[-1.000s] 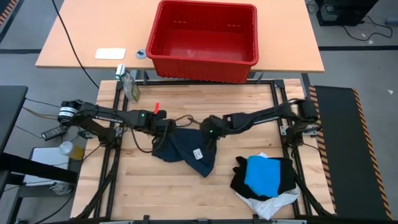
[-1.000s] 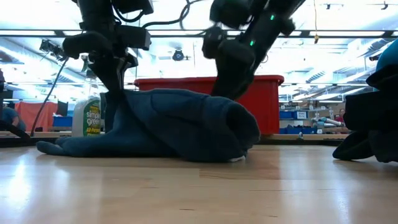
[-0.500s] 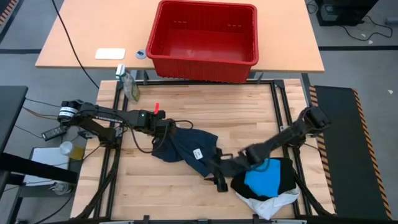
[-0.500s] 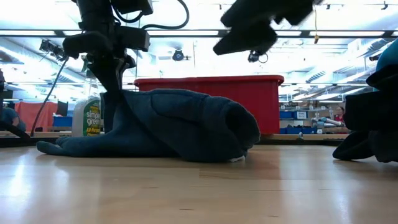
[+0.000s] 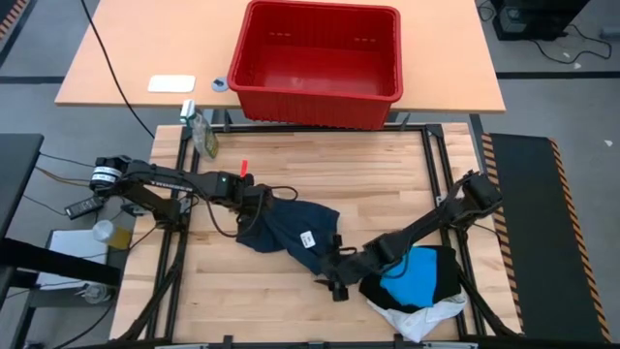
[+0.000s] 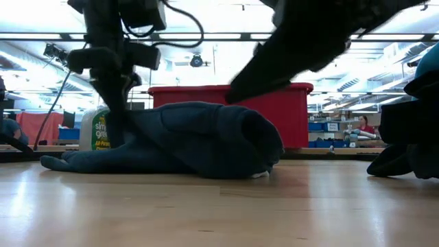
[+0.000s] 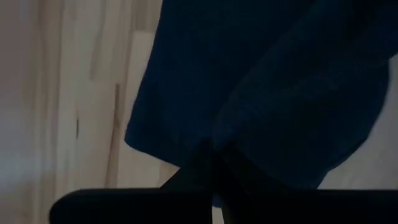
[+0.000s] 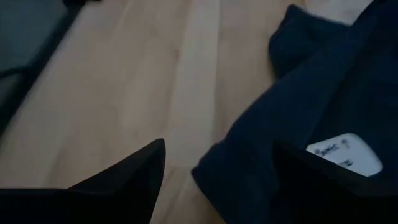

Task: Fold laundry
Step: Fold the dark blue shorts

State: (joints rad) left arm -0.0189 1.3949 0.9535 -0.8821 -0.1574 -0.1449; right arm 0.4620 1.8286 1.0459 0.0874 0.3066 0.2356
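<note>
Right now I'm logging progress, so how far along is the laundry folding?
Only the pile looks folded so far. In hand: the left gripper is shut on the crumpled dark blue garment, with the open right gripper at its near corner. On the right: the pile of black, bright blue and white clothes.

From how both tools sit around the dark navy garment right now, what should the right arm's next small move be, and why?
Probably lower the open right tool onto the near corner of the crumpled dark navy cloth garment and close. The left tool is shut on the garment's far edge, while the right one hovers at the corner by the white label, fingers spread and holding nothing.
</note>
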